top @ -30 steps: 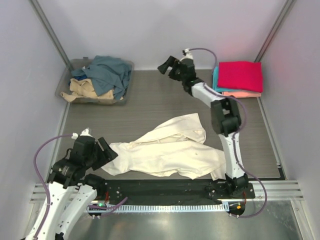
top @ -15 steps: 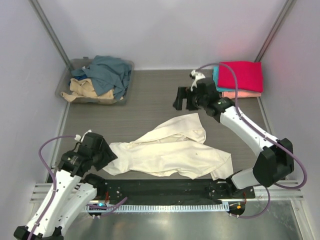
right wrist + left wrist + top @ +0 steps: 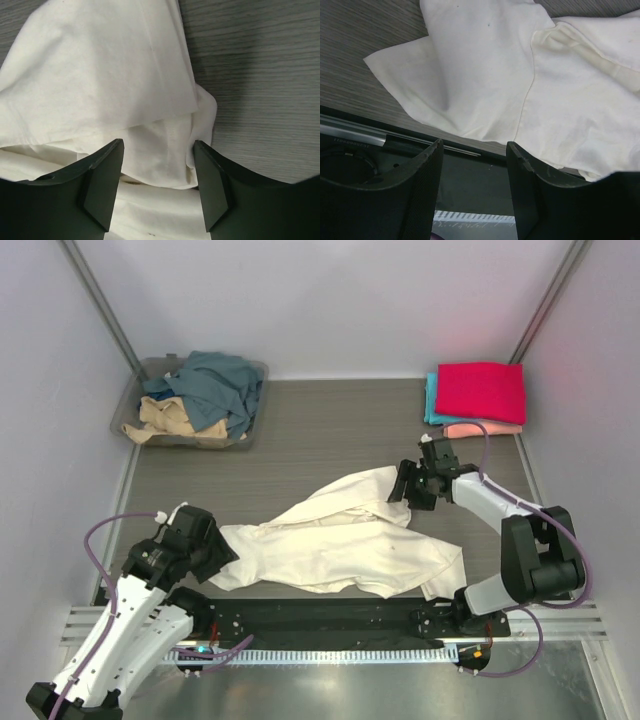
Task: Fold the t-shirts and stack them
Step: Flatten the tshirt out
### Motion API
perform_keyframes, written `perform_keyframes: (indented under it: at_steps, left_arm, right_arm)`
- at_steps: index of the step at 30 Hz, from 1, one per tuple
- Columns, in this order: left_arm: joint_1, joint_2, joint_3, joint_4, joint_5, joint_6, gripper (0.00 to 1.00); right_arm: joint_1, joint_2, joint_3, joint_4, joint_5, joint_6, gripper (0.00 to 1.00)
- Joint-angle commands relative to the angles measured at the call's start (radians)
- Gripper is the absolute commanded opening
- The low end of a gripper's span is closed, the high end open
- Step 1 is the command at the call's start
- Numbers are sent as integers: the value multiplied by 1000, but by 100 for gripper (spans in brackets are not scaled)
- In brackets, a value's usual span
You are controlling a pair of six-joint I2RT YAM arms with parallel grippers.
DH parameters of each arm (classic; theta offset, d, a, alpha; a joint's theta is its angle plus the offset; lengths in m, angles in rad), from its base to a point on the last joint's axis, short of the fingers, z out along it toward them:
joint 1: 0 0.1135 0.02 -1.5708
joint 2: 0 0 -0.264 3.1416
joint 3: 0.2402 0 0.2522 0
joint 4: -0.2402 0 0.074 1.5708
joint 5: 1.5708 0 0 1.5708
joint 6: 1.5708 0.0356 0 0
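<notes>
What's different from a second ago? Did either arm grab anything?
The right gripper swung from the far side of the grey table down to the far right corner of the crumpled cream t-shirt; open, gripping nothing. The left gripper barely shifted at the shirt's left end, also open. The shirt, the folded magenta-topped stack and the clear plastic bin stayed put.
</notes>
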Motion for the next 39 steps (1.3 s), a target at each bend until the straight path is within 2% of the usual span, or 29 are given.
perform_keyframes:
  at_steps: [1,26,29,30,34,39]
  left_arm:
    - [-5,-10,-1,36,4,-3,54]
    - [-5,-39,-9,39,12,-1,54]
    - [-5,-42,-11,40,12,-3,54]
    - [-5,-43,-11,40,12,-3,54]
    - [-4,-45,-11,40,13,-1,54]
    - [-4,-45,-11,42,12,-1,54]
  right_arm:
    - [1,42,-3,126,-73,46,64]
    - [-1,137,23,214,91,26,58]
    - [-4,152,40,218,87,34,50]
    - [-2,152,44,223,87,36,44]
    - [-2,142,46,237,87,49,34]
    - [-2,126,61,223,102,48,29]
